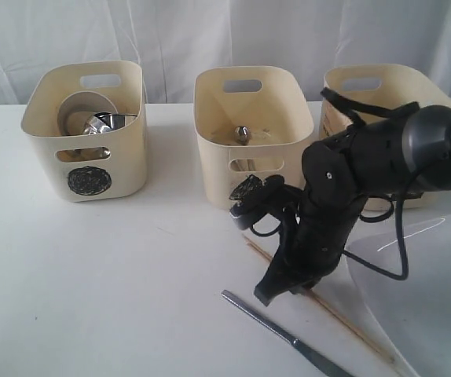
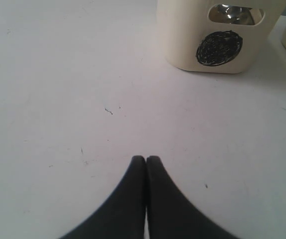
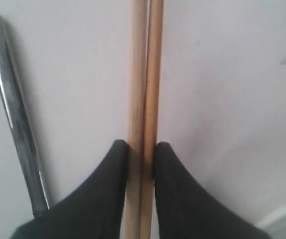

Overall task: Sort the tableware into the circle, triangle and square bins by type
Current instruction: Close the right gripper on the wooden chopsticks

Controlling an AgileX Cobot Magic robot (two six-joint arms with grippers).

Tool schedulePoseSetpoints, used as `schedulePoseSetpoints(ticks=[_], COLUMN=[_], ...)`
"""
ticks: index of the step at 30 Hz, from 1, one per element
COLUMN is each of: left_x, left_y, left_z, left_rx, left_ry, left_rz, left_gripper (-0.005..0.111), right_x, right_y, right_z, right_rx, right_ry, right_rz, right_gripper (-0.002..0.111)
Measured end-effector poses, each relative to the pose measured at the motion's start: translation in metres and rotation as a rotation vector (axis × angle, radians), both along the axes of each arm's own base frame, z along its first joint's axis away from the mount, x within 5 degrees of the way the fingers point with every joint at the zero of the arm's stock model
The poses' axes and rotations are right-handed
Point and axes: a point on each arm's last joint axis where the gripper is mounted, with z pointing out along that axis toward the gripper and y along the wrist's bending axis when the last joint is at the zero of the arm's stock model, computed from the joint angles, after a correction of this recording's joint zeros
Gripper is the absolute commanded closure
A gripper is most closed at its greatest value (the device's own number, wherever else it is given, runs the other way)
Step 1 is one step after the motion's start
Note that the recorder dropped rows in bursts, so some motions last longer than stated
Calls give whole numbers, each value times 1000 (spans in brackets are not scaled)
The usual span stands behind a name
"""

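My right gripper point(image 1: 284, 289) point(image 3: 142, 145) is down at the table, shut on the pair of wooden chopsticks point(image 3: 144, 74), which lie flat and run diagonally under it point(image 1: 351, 323). A steel knife point(image 1: 288, 338) point(image 3: 13, 109) lies just beside them. The large white plate point(image 1: 422, 298) rests at the front right. The circle bin point(image 1: 49, 126) point(image 2: 183, 40) at the back left holds a white bowl point(image 1: 80, 110) and steel mugs point(image 1: 111, 122). The middle bin point(image 1: 214, 141) holds steel cutlery point(image 1: 243, 133); my arm partly covers its mark. My left gripper point(image 2: 146, 158) is shut and empty over bare table.
A third cream bin point(image 1: 383, 86) stands at the back right, its front hidden behind my right arm. A white curtain hangs behind the table. The left arm does not show in the exterior view.
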Motion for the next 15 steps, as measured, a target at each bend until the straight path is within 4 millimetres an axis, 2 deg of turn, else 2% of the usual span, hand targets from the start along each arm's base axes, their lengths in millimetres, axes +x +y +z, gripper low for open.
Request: schedulePoseSetpoints(ticks=[4, 15], left_x=[0, 0], left_y=[0, 0], left_z=[0, 0], left_rx=[0, 0], left_ry=[0, 0], left_rz=[0, 0], left_gripper=[107, 107], right_x=[2, -4], right_y=[1, -2], right_z=[17, 52], right_rx=[40, 87], right_ry=[-86, -189], right_rz=[0, 0], right_gripper=[108, 108])
